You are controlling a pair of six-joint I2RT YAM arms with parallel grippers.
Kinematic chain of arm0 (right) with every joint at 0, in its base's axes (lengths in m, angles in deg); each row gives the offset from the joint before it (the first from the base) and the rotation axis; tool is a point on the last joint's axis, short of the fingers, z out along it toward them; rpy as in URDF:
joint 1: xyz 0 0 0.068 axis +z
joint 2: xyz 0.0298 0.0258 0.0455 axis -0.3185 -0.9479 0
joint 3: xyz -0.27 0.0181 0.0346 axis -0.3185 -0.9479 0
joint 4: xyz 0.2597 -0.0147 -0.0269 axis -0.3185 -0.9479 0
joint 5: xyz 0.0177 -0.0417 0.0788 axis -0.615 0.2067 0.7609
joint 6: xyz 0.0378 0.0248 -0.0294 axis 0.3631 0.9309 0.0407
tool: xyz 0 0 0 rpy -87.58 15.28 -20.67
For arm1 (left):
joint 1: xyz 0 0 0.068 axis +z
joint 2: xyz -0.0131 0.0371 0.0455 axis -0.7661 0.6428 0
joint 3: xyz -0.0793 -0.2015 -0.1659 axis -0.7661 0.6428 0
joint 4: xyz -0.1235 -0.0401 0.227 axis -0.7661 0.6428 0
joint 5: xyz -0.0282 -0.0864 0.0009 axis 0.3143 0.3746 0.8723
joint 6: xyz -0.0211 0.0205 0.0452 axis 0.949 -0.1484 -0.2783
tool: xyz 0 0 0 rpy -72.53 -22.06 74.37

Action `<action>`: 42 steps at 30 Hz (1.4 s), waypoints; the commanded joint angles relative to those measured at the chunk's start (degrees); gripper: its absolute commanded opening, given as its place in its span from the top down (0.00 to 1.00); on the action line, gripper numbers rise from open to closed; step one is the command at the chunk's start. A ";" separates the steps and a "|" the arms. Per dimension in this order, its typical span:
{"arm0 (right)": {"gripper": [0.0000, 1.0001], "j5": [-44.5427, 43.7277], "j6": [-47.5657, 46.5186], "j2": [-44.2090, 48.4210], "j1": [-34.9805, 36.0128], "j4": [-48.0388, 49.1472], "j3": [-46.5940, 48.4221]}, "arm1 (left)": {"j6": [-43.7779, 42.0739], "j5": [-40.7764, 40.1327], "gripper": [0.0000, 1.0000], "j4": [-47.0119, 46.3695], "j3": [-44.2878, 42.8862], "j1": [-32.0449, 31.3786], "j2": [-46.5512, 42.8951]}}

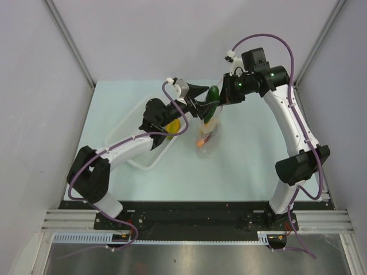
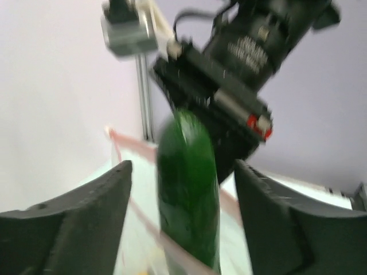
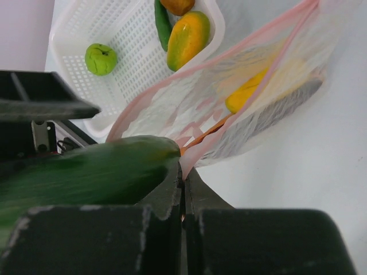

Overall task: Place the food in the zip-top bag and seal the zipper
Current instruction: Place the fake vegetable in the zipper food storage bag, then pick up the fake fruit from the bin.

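Observation:
The zip-top bag [image 1: 207, 136] hangs by its mouth from my right gripper [image 3: 184, 167], which is shut on the pink zipper [image 3: 229, 52] strip. Inside the bag lie a yellow piece [image 3: 248, 90] and an orange piece [image 1: 202, 141]. A green cucumber [image 2: 189, 200] stands upright, blurred, at the bag's mouth, between the fingers of my left gripper [image 2: 183, 229]. That gripper is open, with a gap on each side of the cucumber. From above, the cucumber [image 1: 213, 94] sits between the left gripper [image 1: 206, 104] and the right gripper [image 1: 227, 98].
A white tray [image 1: 141, 162] lies left of the bag under the left arm. It holds a lime-green ball [image 3: 101, 59], a yellow-orange piece [image 3: 188, 37], a dark green piece [image 3: 162, 17] and an orange one [image 3: 178, 4]. Grey walls enclose the table.

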 commanded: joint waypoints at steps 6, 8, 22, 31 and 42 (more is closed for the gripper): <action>1.00 -3.12 -0.59 3.20 -0.54 0.67 0.77 | -2.70 2.55 0.05 25.68 -4.63 9.13 -12.30; 1.00 -3.65 -1.55 3.12 0.33 0.67 0.68 | -1.82 0.01 0.05 35.13 -4.37 11.43 -14.77; 1.00 -6.56 -3.49 1.80 2.97 0.84 0.94 | 15.03 -19.26 0.12 74.21 -5.42 25.68 -5.21; 1.00 -6.29 -3.58 1.27 2.89 0.84 0.42 | 9.09 -5.31 0.18 60.69 -5.24 23.74 5.85; 1.00 -5.15 -3.41 0.83 2.62 1.28 1.03 | 6.36 -2.64 0.10 58.66 -9.99 20.05 16.86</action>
